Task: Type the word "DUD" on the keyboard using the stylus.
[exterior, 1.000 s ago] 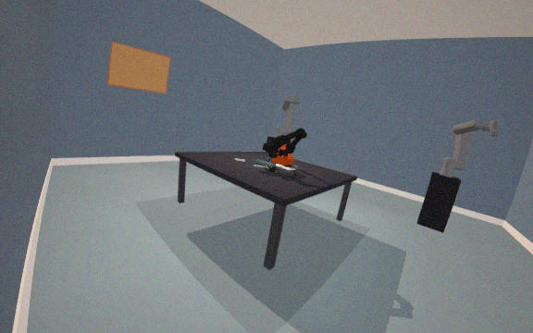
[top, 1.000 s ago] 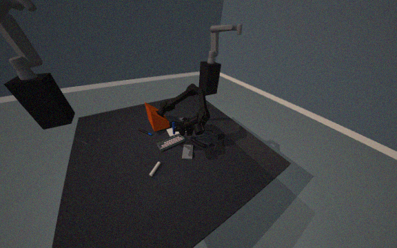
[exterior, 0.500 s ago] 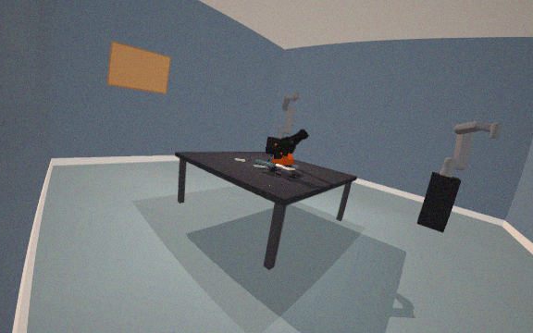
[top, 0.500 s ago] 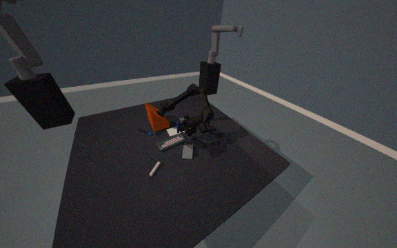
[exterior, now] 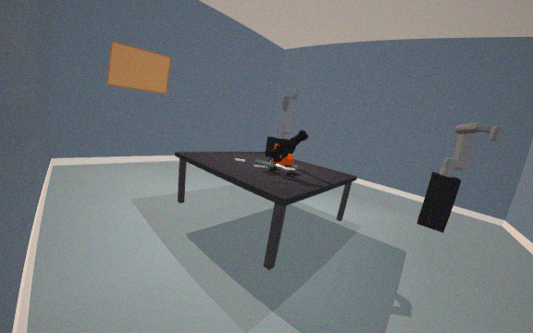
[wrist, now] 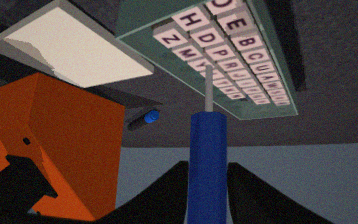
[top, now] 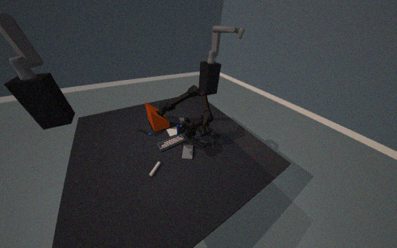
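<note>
The stylus (top: 178,129) (wrist: 208,150) has a blue body and a thin pale tip. My gripper (wrist: 207,170) is shut on the stylus's body, and the tip points away from the fingers. The keyboard (top: 171,142) (exterior: 265,163) (wrist: 217,52) has a green case and pinkish-white lettered keys. In the wrist view the keyboard is at the top, steeply angled, with Z, M, H, D and E readable. The stylus tip overlaps the outer row near Y, past M. The view does not show whether it touches a key. U is small, in the row with E, B and C.
An orange wedge-like block (top: 157,120) (wrist: 80,130) stands behind the keyboard. A white slab (top: 171,131) (wrist: 90,55) lies beside it. A blue-ended pen (top: 149,133) (wrist: 151,116), a grey box (top: 187,151) and a white cylinder (top: 155,169) lie on the dark table (top: 116,193) (exterior: 229,172).
</note>
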Available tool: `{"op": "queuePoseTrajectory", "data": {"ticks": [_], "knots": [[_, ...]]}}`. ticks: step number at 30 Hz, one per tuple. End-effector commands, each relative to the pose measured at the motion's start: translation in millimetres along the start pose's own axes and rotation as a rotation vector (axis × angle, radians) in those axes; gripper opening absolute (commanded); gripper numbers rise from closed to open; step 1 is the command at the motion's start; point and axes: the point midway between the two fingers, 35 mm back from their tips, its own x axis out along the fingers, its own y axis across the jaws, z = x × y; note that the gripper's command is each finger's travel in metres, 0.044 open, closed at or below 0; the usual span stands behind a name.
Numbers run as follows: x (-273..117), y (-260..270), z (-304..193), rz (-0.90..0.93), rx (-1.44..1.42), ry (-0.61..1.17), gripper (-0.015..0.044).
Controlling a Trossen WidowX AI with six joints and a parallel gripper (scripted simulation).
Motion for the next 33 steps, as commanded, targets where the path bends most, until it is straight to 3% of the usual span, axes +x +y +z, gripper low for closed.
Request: {"op": "queuePoseTrajectory", "data": {"ticks": [1,4,33], "knots": [[2,1,1,0.006,0.003,-0.001,0.0026],[3,2,1,0.006,0.003,-0.001,0.0081],[9,2,12,0.006,0.003,-0.002,0.0081]]}}
